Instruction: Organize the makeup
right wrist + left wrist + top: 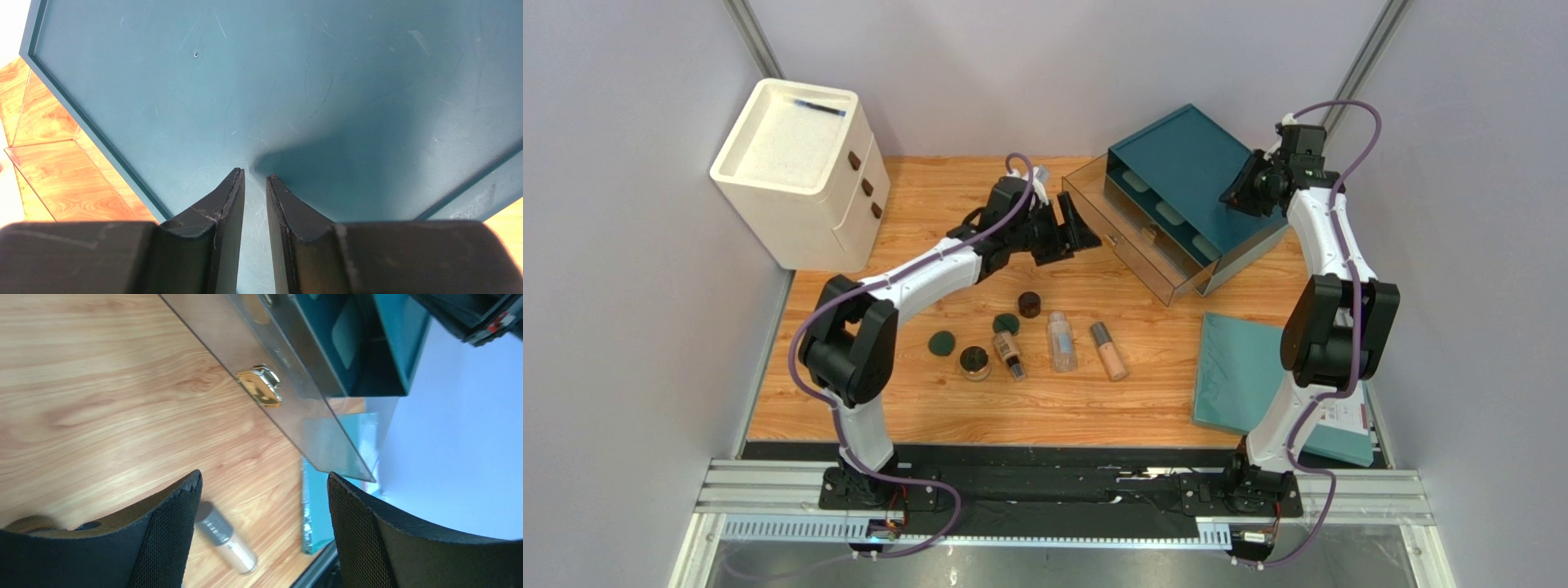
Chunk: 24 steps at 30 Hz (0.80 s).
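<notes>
the makeup is all out on the table (891,398), none of it put away. a peach tube (1109,350), a clear bottle (1060,341) and a small brown bottle (1010,355) lie on their sides in a loose row. two dark jars (1028,303) and two green discs (943,344) sit just left of them and a little farther back.

the left gripper (264,478) hangs with its fingers spread wide, grasping nothing. it is just near of the clear drawer (1136,245) and its gold knob (260,386). the drawer stands pulled well out of the teal box (1185,153). the right gripper (253,174) has its fingers clenched to a thin gap with nothing between them, tips down on the box's top, apparently steadying it.

the risks look like these:
- a further tug on the knob could pull the drawer right out of the box, since it is already far out.
- if the right arm lifts off too soon, the box could slide on the wood under any push or pull.
- the left arm swinging toward the makeup could sweep a jar or set a bottle rolling, as the bottles lie loose and close together.
- the wide fingers closing on one bottle may nudge the one beside it.
</notes>
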### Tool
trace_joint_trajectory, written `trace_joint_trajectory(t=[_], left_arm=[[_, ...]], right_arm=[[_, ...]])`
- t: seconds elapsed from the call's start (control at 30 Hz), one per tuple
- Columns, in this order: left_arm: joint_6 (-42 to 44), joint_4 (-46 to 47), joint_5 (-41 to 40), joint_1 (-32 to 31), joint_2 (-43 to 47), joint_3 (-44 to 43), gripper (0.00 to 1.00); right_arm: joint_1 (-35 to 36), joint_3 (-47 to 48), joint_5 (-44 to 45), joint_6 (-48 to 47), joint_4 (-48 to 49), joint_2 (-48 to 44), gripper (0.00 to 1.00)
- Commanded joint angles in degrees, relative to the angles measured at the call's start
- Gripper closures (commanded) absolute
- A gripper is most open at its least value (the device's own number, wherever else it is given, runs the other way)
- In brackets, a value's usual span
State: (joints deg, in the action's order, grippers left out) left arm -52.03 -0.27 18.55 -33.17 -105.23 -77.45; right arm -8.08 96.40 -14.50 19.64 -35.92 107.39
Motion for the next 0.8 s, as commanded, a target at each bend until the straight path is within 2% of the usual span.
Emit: trace_joint_trajectory(t=[0.0, 0.03, 0.23, 0.4, 0.63, 0.77], left_arm=[[15.20, -22.10, -5.61, 0.47, 3.19, -7.08, 0.20], [16.16, -27.53, -6.32, 0.47, 3.19, -7.62, 0.20], [16.52, -38.90, -5.10, -0.23, 4.07, -7.01, 0.19], [14.51, -49.81, -7.82, -2.77, 1.09, -8.51, 0.20], [12.66, -50.70, -9.32, -6.99, -1.20, -8.77, 0.21], [12.22, -51.58, -8.79, -8.75, -5.58, -10.43, 0.21]], right_arm=[[0.34, -3.67, -0.26, -1.80, -10.57, 3.44, 0.72], [0.34, -3.85, -0.35, -1.88, -10.57, 3.61, 0.72], [0.34, -4.20, -0.44, -1.97, -10.48, 3.61, 0.72], [0.34, -4.20, -0.70, -1.89, -10.48, 4.40, 0.72], [0.34, -4.90, -0.79, -2.15, -10.31, 4.75, 0.72], [0.34, -5.52, -1.14, -2.15, -9.96, 4.93, 0.72]])
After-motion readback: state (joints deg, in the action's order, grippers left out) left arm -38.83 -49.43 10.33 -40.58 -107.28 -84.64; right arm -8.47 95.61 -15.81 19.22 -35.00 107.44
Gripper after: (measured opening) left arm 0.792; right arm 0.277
